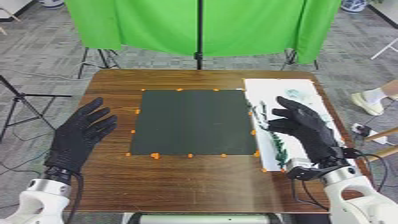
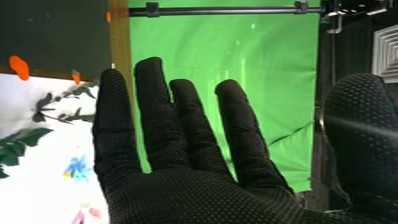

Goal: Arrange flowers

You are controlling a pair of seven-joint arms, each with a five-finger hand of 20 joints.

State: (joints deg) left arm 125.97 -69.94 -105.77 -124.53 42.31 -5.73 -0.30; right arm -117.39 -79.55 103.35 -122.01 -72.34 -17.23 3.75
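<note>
In the head view my left hand (image 1: 82,131) is held over the table's left side, fingers relaxed and holding nothing. My right hand (image 1: 306,127) hangs over the white sheet (image 1: 266,89) on the right, its fingers loosely extended. Dark green leafy stems (image 1: 279,149) lie on that sheet, partly covered by my right hand. The right wrist view has my right hand (image 2: 191,192) with straight fingers and the thumb apart, nothing between them. Beyond it are green leaves (image 2: 12,149), a blue flower (image 2: 78,169) and a pink one (image 2: 80,216) on the white surface.
A dark square mat (image 1: 191,122) with orange markers around its edge covers the middle of the brown table (image 1: 191,187). A green curtain (image 1: 151,25) and a black stand (image 1: 199,52) are behind the table.
</note>
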